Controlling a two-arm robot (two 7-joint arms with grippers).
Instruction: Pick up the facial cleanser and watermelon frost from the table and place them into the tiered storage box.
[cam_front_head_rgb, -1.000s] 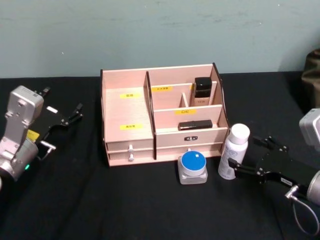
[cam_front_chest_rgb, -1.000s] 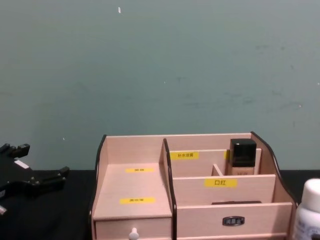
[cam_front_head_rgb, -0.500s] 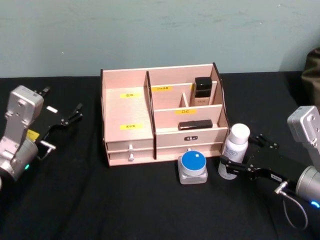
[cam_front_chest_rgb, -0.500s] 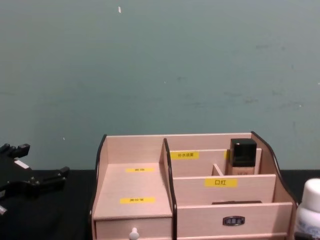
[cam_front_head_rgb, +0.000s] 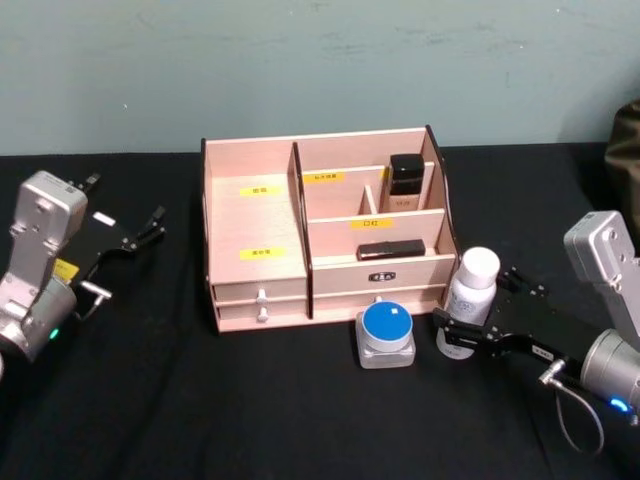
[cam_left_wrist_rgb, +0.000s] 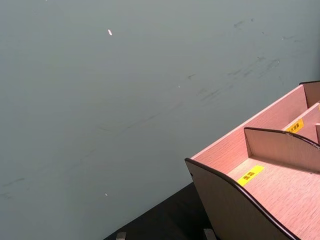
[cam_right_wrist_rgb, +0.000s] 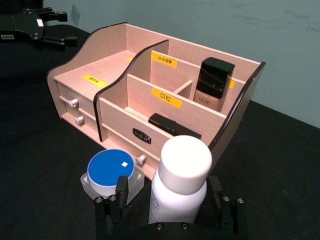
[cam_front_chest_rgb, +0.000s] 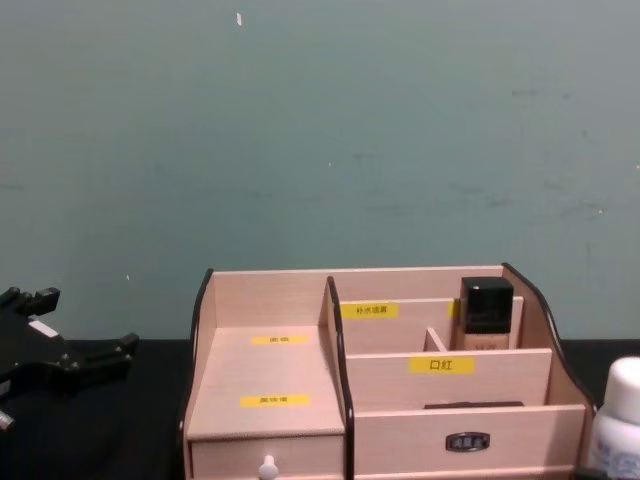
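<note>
Facial cleanser bracketed, not yet gripped

The white-capped bottle, by my reading the facial cleanser, stands on the table just beside the right wall of the tiered storage box. The right gripper straddles its lower body with fingers spread, likely lined up to close. The blue-lidded jar, probably the watermelon frost, sits before the drawers. The box holds 2 things, a dark-capped bottle in a back bay and a black flat item one tier forward. The left gripper waits open, well to the left.

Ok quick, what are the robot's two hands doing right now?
Left gripper: open, holding nothing.
Right gripper: open, around the white bottle, not squeezing it yet.
</note>
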